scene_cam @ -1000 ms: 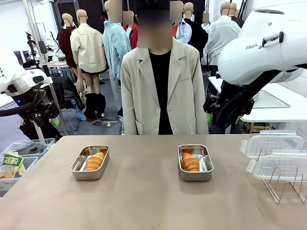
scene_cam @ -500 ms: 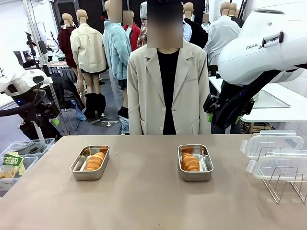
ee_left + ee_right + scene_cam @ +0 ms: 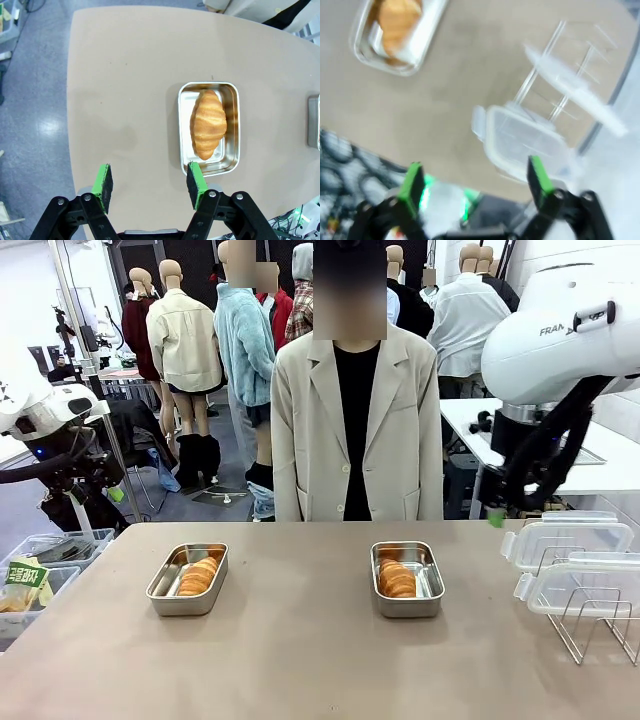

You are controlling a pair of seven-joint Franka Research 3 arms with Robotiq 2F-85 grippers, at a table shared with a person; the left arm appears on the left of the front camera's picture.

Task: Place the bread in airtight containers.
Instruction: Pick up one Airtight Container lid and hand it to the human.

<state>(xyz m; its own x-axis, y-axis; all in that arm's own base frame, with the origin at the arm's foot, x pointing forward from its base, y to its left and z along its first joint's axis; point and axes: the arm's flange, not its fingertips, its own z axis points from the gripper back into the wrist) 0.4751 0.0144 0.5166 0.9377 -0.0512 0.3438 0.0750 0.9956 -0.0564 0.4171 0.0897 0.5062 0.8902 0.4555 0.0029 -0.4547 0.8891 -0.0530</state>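
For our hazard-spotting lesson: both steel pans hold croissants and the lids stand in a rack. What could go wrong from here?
1. The clear lids lean in the wire rack; the open right gripper near them could knock one over or drag the rack.
2. The croissants in the right pan sit about rim-high, so a pressed lid might squash them.

The tan table bears a left pan, a right pan and a wire rack

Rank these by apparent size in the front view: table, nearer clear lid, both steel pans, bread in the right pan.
1. table
2. nearer clear lid, though it stands closer to the camera
3. left pan and right pan: alike, unranked
4. bread in the right pan
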